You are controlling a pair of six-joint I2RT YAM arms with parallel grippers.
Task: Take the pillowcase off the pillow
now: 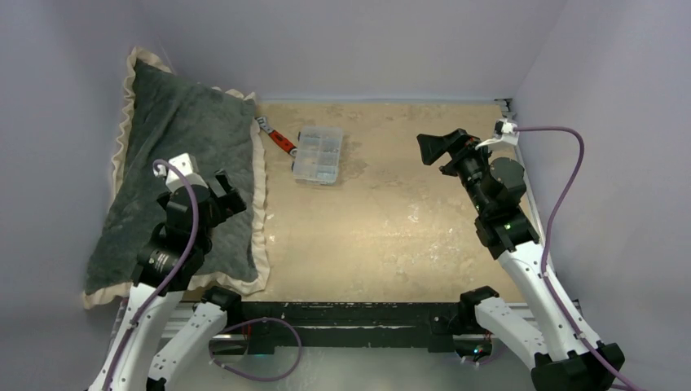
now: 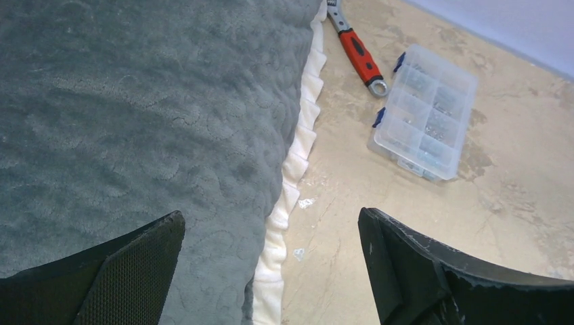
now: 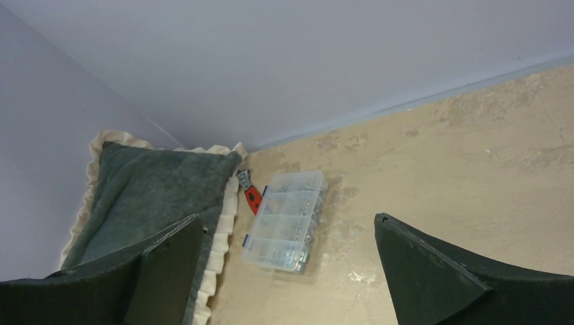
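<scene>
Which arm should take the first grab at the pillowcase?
Left. The left gripper hovers open over the pillowcase at its frilled edge; the right gripper, also open, sits across the table.

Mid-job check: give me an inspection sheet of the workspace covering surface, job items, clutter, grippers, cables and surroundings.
Surface: tan mottled tabletop, a few small white flecks beside the frill.
Job's things: pillowcase at the left, grey side up, looks filled, far end against the left wall; pillow itself not visible.
Clutter: red-handled wrench and clear organiser box by the frill's far corner.
Grippers: left gripper open over the pillowcase's frilled edge; right gripper open, raised, holding nothing.
Cables: purple cables along both arms, one looping at the bases.
Surroundings: plain pale walls on three sides.
</scene>
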